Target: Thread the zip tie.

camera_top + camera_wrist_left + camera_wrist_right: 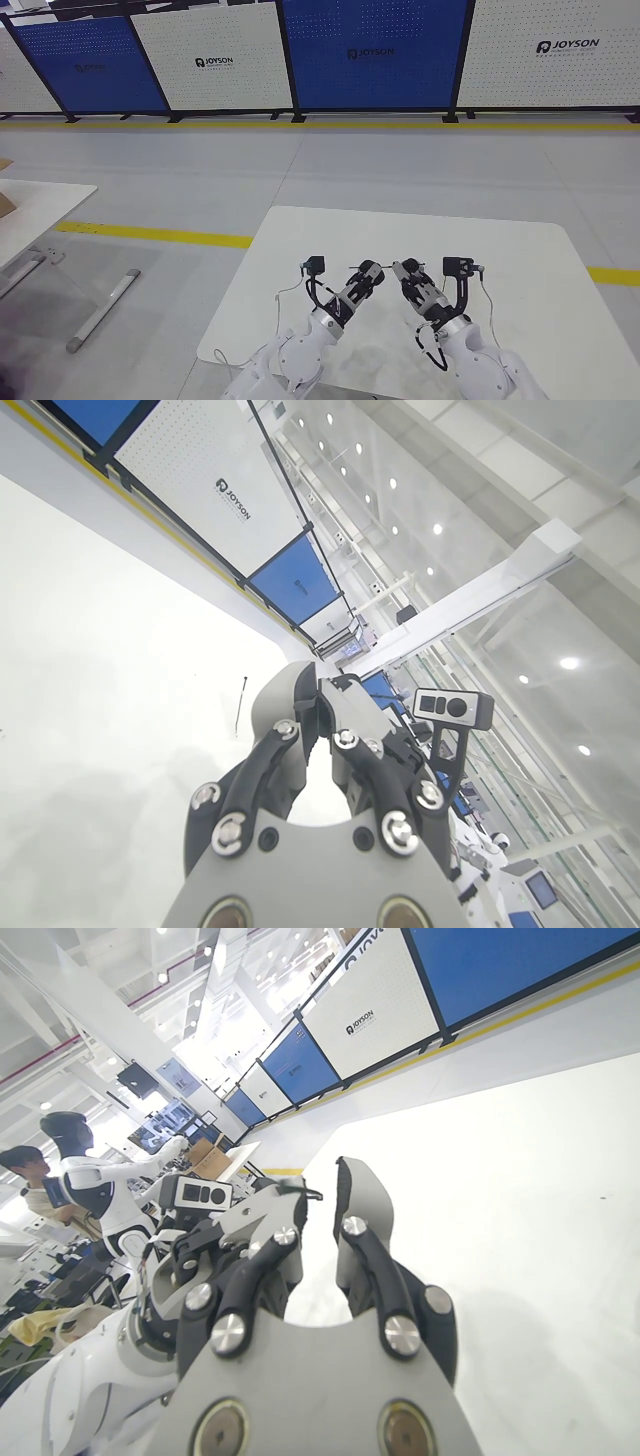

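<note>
A thin black zip tie (pixel 241 705) shows against the white table (pixel 100 625), pinched between my left gripper's fingers and held up over the table. My left gripper (pixel 317 700) is shut, its pads pressed together. A short black piece (pixel 309 1192) sticks out at its tip, an end of the zip tie. My right gripper (pixel 322 1193) is open by a narrow gap with an end of the zip tie between its fingers. Both grippers, left (pixel 372 268) and right (pixel 400 266), hover tip to tip over the table's near middle.
The table (pixel 500 240) is bare around the arms, with its left, right and far edges in view. Another white table (pixel 40 200) stands off to the left across grey floor. Blue and white panels (pixel 370 50) line the back.
</note>
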You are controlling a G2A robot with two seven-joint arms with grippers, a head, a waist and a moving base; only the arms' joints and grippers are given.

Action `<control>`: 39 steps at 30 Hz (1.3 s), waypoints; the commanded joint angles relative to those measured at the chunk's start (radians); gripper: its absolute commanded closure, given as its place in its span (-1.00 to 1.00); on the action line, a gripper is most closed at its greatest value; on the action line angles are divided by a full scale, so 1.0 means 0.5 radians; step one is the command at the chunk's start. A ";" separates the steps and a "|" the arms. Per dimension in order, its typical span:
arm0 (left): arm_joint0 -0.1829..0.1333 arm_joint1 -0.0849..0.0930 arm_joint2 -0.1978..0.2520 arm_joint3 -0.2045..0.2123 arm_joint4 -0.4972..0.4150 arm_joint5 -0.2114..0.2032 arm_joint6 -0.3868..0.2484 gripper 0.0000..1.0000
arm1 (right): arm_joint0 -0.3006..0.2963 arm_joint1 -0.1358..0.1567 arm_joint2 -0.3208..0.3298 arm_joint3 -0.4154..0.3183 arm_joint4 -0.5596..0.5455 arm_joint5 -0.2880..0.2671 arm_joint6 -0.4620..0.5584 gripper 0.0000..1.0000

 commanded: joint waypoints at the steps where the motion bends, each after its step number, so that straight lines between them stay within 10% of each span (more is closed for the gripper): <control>1: -0.002 -0.002 0.006 0.005 0.003 0.005 0.003 1.00 | -0.015 0.003 0.015 -0.007 0.000 0.008 -0.001 -1.00; 39: -0.010 -0.006 0.016 0.011 0.006 0.019 0.022 1.00 | -0.057 0.012 0.064 -0.028 0.016 0.010 -0.010 -1.00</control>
